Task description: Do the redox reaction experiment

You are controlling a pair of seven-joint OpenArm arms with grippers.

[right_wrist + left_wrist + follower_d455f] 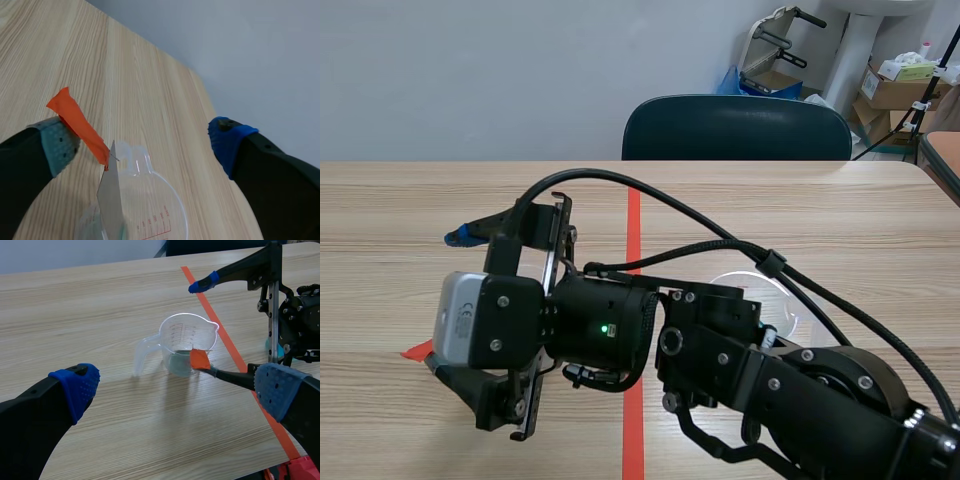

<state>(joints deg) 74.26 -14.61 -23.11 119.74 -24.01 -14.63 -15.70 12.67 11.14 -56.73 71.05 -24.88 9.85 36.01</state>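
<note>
Right gripper (pixel 448 302) in the left half of the scene frame, on an arm entering from the lower right and crossing the tape line (pixel 633 215); fingers spread wide, released, clamping nothing. Hangs over the measuring cup (pixel 176 340), hidden behind that arm in the scene frame but plain in both wrist views, standing on the table (pixel 100 300) beside the tape line with a shallow pale liquid (pixel 177 366) in its bottom. Metal strip (pixel 111 200) seemingly standing in the cup, between the right fingers and far nearer the grey-green pad (pixel 56 142) than the blue pad (pixel 227 137). Long axis steep: lower end down toward the cup, upper end carrying an orange tag (pixel 80 125) that slants up to the grey-green pad and seems to touch it; cannot tell whether stuck there or merely lying against it. Left gripper (pixel 177 386) likewise released, fingers wide, high over the table, with the cup ahead of it and apart, handle (pixel 142 356) turned roughly its way. Right arm clearly the nearer to the strip. Probably the step of lowering the strip into the liquid or lifting it out; either way hinges on the tag at the grey-green pad. Closing would bring both pads in to meet near the middle of the gap, and a sideways drag could tip the cup.
</note>
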